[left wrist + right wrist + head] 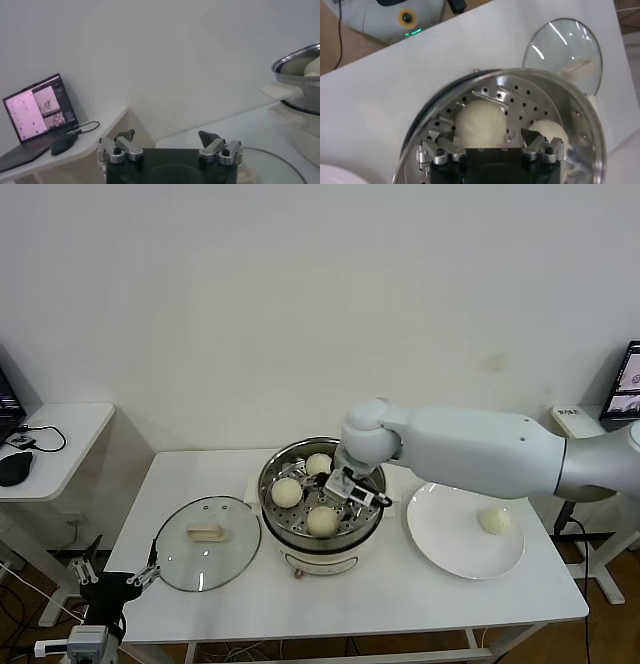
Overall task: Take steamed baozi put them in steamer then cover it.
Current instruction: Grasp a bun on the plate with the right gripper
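Here, seen from the head, the steamer (322, 506) sits mid-surface (350, 594) with three buns in it: one at the far side (319, 464), one to the left (287, 492), one at the near rim (322, 521). The right gripper (352, 489) hangs just inside the steamer's right half, jaws spread and holding nothing. A fourth bun (494, 520) lies on the white plate (450, 549) right of the steamer. The glass lid (207, 542) lies flat just left of the steamer. The left gripper (118, 584) waits off the surface's edge, beyond the lid.

From the left wrist, the left gripper (167, 138) shows jaws spread and empty, the steamer (299, 67) beyond.

From the right wrist, the right gripper (490, 137) has its jaws apart above a bun (481, 121) in the steamer (530, 97), another bun (549, 131) beside it and the lid (565, 52) past the rim.
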